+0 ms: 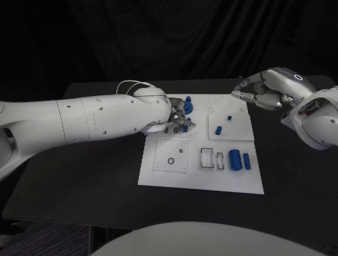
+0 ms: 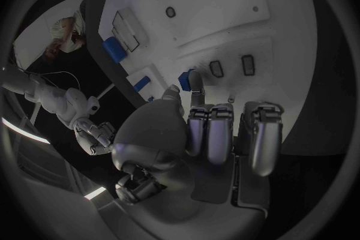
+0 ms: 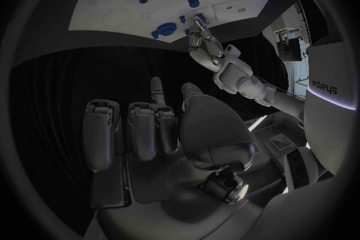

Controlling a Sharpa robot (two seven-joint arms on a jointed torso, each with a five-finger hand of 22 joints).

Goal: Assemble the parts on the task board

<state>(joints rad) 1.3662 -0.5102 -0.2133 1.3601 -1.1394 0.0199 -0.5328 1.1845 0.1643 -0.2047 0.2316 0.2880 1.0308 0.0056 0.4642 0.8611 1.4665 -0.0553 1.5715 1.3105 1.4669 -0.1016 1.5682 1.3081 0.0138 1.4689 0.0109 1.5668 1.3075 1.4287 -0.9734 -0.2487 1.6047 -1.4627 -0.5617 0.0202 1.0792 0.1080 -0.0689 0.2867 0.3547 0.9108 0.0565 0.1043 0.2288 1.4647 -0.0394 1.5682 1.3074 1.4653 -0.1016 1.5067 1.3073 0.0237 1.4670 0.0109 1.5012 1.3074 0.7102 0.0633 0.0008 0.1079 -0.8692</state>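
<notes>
The white task board [image 1: 203,178] lies in the middle of the black table. My left hand [image 1: 178,115] reaches over its far left part and pinches a small blue part [image 2: 185,78] between thumb and a fingertip, just above the board near two small slots [image 2: 231,66]. A larger blue part [image 1: 188,107] stands right beside that hand. My right hand [image 1: 262,90] hovers above the board's far right corner with its fingers curled in; I see nothing in them. Two blue cylinders [image 1: 238,158] lie at the board's right side.
Small blue pegs [image 1: 218,128] stand on the raised plate at the far right of the board. A plate with round holes [image 1: 172,156] and rectangular recesses [image 1: 212,158] sit nearer the front. Bare black table [image 1: 84,176] surrounds the board.
</notes>
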